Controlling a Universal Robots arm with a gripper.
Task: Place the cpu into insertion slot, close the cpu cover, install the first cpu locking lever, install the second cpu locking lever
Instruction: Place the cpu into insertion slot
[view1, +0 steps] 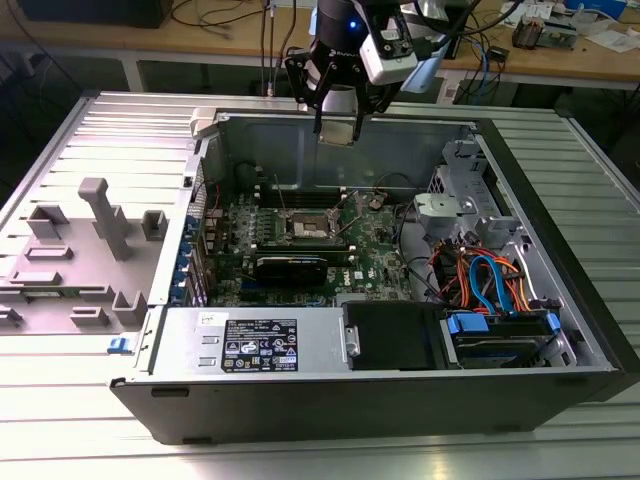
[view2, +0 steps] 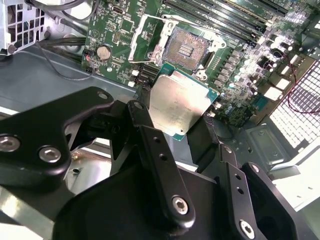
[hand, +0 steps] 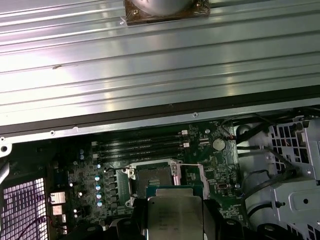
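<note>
My gripper (view1: 337, 128) hangs over the back wall of the open computer case, shut on the cpu (view1: 336, 133). In both wrist views the cpu (view2: 179, 101) (hand: 175, 215) shows its silvery-grey top, pinched at two opposite edges by the black fingers (view2: 150, 145). It is well above the green motherboard (view1: 375, 262). Below lies the insertion slot (view2: 186, 49) (hand: 151, 181) (view1: 313, 228), its dark centre bare. The cpu cover (view2: 150, 39) (hand: 191, 174) stands swung open beside the slot. Thin wire levers stand raised at the slot's sides.
Long black memory slots (view2: 227, 17) (hand: 140, 146) run beside the socket, and a round coin battery (view2: 104, 52) sits nearby. Orange and blue cables (view1: 488, 280), a drive cage (view1: 455, 205) and the power supply (view1: 255, 345) crowd the case. A grey fixture (view1: 95, 250) rests outside it.
</note>
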